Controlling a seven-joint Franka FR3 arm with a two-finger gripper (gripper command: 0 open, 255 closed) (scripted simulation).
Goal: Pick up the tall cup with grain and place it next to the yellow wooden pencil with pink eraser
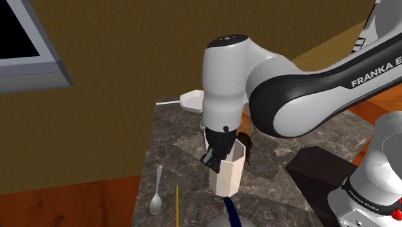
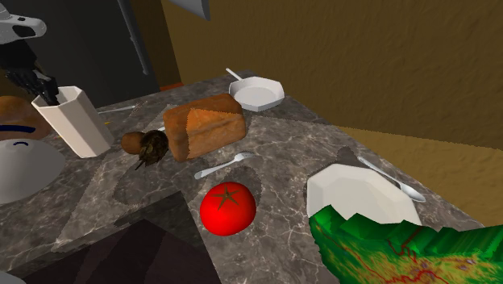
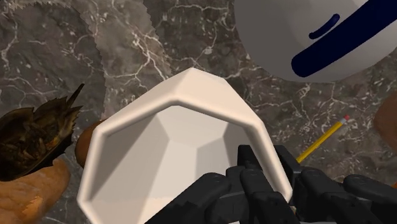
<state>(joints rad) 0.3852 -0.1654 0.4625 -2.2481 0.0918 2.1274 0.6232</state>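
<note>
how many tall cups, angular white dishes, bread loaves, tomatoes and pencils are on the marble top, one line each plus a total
tall cup: 1
angular white dishes: 2, a bowl and a plate
bread loaf: 1
tomato: 1
pencil: 1
total: 6

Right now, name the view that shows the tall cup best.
Second exterior view: the tall cup stands side-on, visible from rim to base. In the shoulder view the arm covers its upper part; the wrist view looks down on its rim and inside.
</note>
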